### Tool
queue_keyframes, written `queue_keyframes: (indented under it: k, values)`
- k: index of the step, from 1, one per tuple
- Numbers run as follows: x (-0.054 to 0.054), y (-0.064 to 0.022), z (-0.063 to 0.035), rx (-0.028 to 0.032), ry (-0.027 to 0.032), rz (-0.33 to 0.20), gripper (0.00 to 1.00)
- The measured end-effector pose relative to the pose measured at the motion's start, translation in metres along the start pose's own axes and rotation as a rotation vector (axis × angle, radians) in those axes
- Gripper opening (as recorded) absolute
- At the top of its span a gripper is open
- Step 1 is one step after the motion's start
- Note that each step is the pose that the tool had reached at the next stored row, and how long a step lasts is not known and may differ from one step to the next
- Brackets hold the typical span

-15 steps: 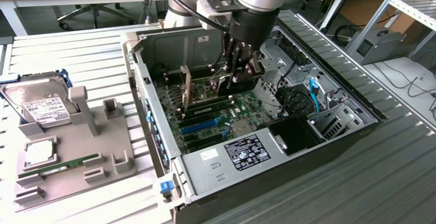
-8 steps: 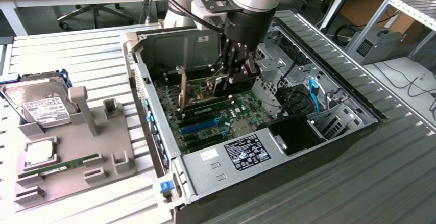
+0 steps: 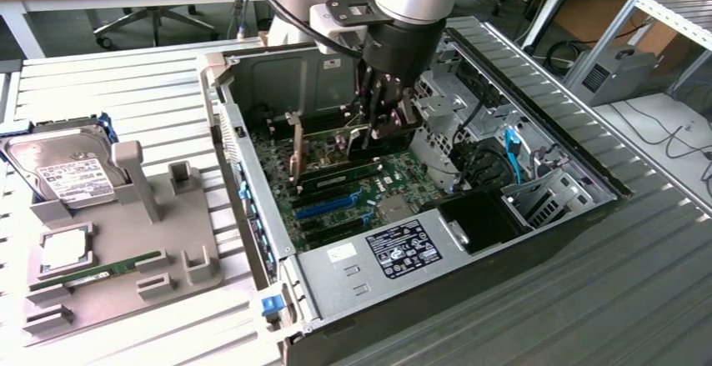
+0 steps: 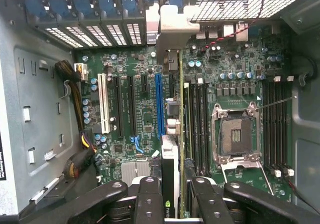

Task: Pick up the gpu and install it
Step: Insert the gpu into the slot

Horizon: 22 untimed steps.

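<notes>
Item: gpu (image 4: 170,159). Location: inside pc case (image 3: 267,74), edge-on over motherboard (image 4: 145,108), just beside blue slot (image 4: 159,103). Tool (image 4: 175,201): clenched on card.

Handling: hold card upright, bracket (image 4: 172,26) square to rear opening, press evenly. Whether card is seated: cannot tell.

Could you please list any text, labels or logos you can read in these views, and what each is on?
None reads clearly.
Hard drive, white label: print too small.
Black label on the case's metal box: print too small.
gpu: small logo on its side, blurred.
</notes>
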State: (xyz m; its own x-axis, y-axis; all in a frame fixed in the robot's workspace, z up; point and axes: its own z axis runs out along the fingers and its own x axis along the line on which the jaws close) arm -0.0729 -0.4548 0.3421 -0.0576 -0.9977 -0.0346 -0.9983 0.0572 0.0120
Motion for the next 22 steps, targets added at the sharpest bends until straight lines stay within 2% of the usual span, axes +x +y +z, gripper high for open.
queue_keyframes:
  k: [4, 12, 16, 22]
  values:
    - [0.0, 0.0, 0.0037, 0.0001, -0.0001, 0.0, 0.27]
    - [0.001, -0.0002, 0.018, 0.0, -0.0001, 0.0, 0.27]
    - [0.001, -0.0003, 0.0302, 0.0001, -0.0001, 0.0, 0.27]
    - [0.001, -0.0005, 0.0419, 0.0, 0.0, 0.0, 0.27]
